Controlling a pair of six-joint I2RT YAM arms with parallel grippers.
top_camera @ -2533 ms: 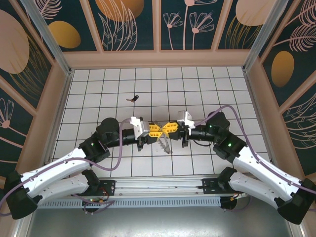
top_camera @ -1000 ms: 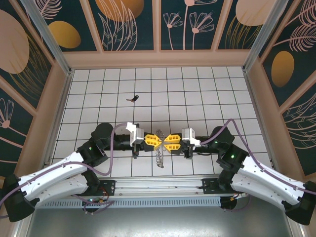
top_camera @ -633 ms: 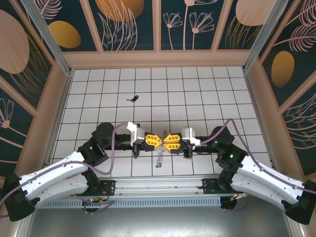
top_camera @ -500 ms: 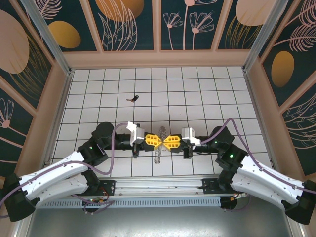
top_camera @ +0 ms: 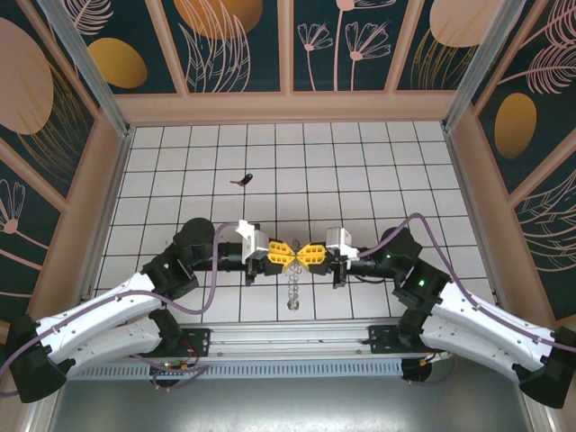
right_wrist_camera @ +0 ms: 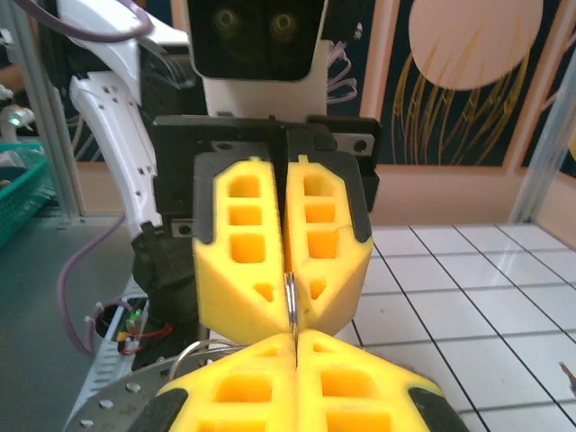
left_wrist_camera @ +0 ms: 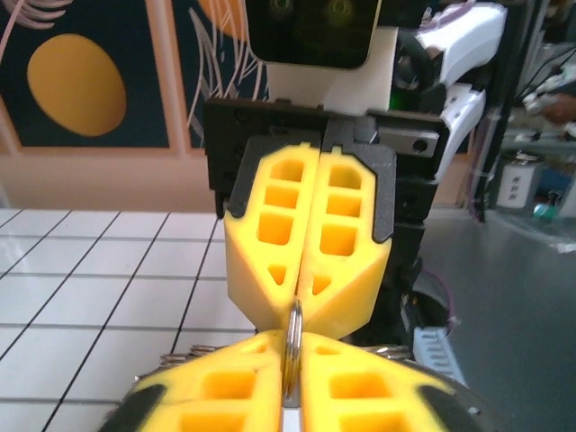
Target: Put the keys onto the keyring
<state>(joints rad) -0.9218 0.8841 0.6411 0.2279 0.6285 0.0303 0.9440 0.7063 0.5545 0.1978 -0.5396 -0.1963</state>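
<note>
The left gripper (top_camera: 288, 254) and right gripper (top_camera: 300, 256) meet tip to tip. The right one is clamped on the ring (top_camera: 291, 290), which dangles toward 6 o'clock below them. The left fingers (right_wrist_camera: 238, 243) stand a slit apart with the ring's edge between them; whether they pinch it I cannot tell. The key (top_camera: 241, 179) lies at 11 o'clock from the grippers, well apart.
</note>
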